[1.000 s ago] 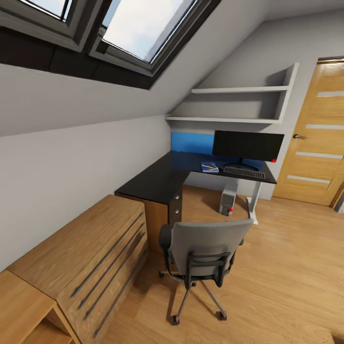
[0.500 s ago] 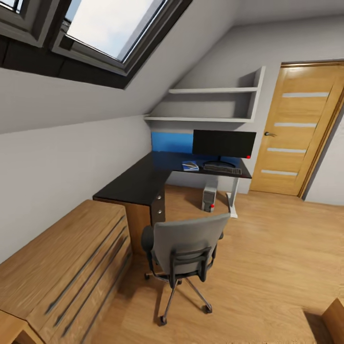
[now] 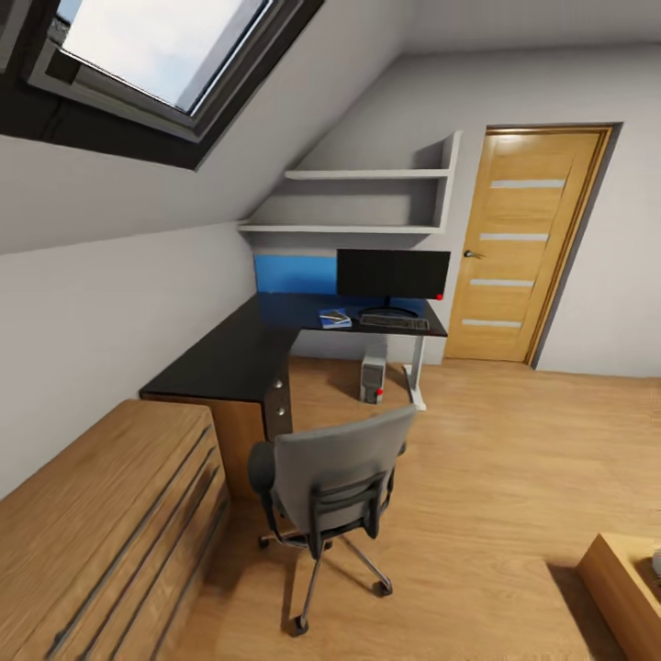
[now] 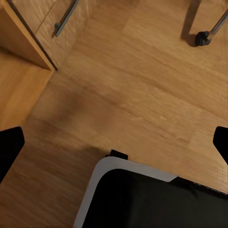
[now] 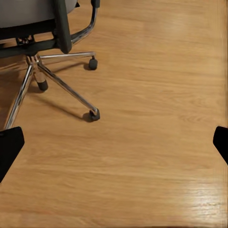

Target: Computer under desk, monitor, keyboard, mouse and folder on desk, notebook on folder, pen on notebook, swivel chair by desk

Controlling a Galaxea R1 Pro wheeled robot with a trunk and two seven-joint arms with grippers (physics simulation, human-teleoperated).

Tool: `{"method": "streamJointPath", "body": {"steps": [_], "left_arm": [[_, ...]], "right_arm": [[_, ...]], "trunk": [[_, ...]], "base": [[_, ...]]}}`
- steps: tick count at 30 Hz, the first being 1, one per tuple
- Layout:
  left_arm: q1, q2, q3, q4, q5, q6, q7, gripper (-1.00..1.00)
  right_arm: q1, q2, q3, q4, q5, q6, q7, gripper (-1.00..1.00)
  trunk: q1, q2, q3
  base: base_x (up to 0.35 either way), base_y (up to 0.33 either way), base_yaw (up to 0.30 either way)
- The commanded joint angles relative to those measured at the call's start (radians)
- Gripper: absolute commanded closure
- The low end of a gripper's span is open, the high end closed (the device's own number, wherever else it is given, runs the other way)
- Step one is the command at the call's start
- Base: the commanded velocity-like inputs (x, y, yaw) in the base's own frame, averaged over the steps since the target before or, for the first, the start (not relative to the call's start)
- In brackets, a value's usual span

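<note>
Grey padding covers the swivel chair (image 3: pixel 335 477), which stands on the wood floor (image 3: pixel 514 459) with its backrest toward the camera and its seat facing the desk (image 3: pixel 239 353), just off the drawer end. Its chrome star base and castors also show in the right wrist view (image 5: pixel 57 80).

Beyond it, the L-shaped black top runs along the left wall, then turns along the back wall toward the door (image 3: pixel 519 243). On that far wing the monitor (image 3: pixel 393 273) stands with its long axis along the back wall and its dark screen facing the room, a small red dot at one lower corner. The keyboard (image 3: pixel 395 322) lies flat just in front of its stand, parallel to it. Just beside the keyboard, toward the corner, lies a small blue-and-white item (image 3: pixel 335 319), too small to identify. Under this wing the computer (image 3: pixel 372 376) stands upright on the floor by the white leg. No writing is legible anywhere.

A low light-wood cabinet (image 3: pixel 101 532) sits against the near left wall.

The left gripper (image 4: pixel 114 142) and right gripper (image 5: pixel 114 142) hang over bare floor, fingertips spread wide with nothing between them.
</note>
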Motion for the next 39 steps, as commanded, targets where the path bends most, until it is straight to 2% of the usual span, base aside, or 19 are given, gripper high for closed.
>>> {"method": "streamJointPath", "body": {"steps": [1,6,17,39], "left_arm": [[0.000,0.000,0.004,-0.001,0.006,0.000,-0.009,-1.00],[0.000,0.000,0.003,-0.001,0.006,0.000,-0.009,-1.00],[0.000,0.000,0.004,-0.001,0.006,-0.001,-0.009,-1.00],[0.000,-0.003,0.006,-0.003,0.010,-0.005,-0.006,-1.00]], "right_arm": [[-0.001,0.001,0.009,0.002,-0.006,-0.003,-0.004,-1.00],[-0.001,0.001,0.009,0.002,-0.006,-0.003,-0.004,-1.00],[-0.001,0.001,0.008,0.002,-0.006,-0.003,-0.004,-1.00],[-0.001,0.001,0.011,0.002,0.000,-0.005,-0.003,-1.00]], "trunk": [[0.000,-0.001,-0.001],[0.000,-0.001,-0.001],[0.000,-0.001,-0.002],[0.004,-0.008,-0.006]], "base": [[0.083,0.307,-0.274],[0.066,0.227,-0.274],[0.010,0.032,-0.250],[0.000,0.001,-0.020]]}}
